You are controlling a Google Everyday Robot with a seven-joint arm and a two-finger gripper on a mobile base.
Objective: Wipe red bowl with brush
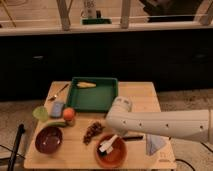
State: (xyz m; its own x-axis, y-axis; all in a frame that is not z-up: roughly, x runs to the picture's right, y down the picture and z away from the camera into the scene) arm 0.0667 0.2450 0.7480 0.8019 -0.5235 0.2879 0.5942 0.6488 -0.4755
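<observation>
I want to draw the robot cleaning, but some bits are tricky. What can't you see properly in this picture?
Camera view:
1. The claw, over the far rim of the red bowl: mostly hidden under the white arm.
2. The brush in that bowl: too blurry to tell whether its bristles touch.
3. The dark clump left of the bowl: too blurry to name.
4. The arm: cut off at the right edge.

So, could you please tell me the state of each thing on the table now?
red bowl: upright, the brush inside it.
brush: held by the gripper in the red bowl, white part showing.
gripper: low over the red bowl, at the brush.
maroon bowl: upright, looks empty.
green tray: flat, a yellow item at its back.
spoon: lying flat, left of the tray.
</observation>
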